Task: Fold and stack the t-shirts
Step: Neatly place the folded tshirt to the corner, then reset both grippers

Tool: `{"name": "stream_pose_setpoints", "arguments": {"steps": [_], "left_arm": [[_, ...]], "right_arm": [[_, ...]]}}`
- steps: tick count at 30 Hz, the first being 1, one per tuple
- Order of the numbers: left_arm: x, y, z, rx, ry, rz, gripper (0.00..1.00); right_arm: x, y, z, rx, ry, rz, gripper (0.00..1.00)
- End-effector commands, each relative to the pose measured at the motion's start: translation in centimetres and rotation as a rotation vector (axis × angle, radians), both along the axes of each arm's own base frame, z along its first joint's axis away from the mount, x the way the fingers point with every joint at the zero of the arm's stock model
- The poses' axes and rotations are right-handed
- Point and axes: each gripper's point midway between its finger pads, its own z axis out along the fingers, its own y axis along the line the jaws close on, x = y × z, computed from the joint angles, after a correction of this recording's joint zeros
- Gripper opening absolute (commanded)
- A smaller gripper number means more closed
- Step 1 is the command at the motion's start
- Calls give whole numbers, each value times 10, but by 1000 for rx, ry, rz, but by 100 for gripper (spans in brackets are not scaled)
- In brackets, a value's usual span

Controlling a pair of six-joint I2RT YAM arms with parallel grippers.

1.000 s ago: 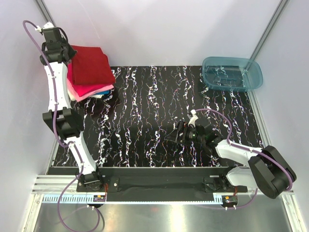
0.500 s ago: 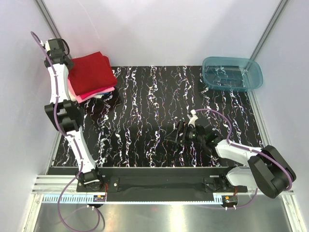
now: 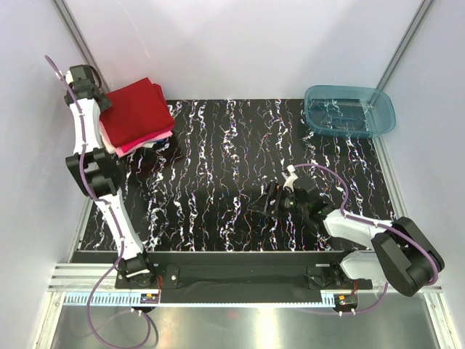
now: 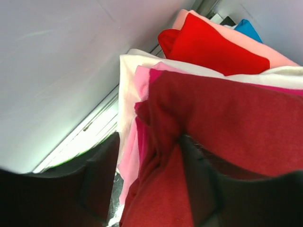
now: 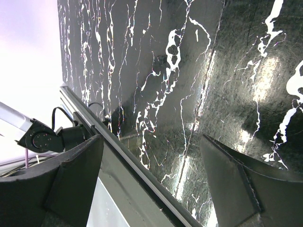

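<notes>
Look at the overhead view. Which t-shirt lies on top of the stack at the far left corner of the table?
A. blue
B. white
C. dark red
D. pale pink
C: the dark red t-shirt covers the top of the stack, and only an edge of the magenta-pink t-shirt shows beneath it.

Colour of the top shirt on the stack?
The top shirt is dark red, plain; it shows best in the top external view.
</notes>
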Motion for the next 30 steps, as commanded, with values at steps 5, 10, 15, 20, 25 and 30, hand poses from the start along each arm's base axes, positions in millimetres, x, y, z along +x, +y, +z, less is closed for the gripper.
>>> {"name": "stream_pose_setpoints", "arguments": {"steps": [5,10,15,20,25,30], "left_arm": [[-13,-7,69,3,-148,14,99],[-24,-17,72,-46,-140,24,99],[-43,-25,93,-68,-190,58,99],[-65,-43,91,-124,-209,55,99],[-92,-70,90,-95,-171,5,99],[-144,-108,121,-66,-295,-85,99]], "right_arm": [[7,6,16,44,-47,11,90],[8,6,16,43,-48,9,90],[8,6,15,40,-44,7,90],[8,5,14,34,-42,4,90],[9,4,16,33,-51,-1,90],[9,4,16,33,-51,2,90]]}}
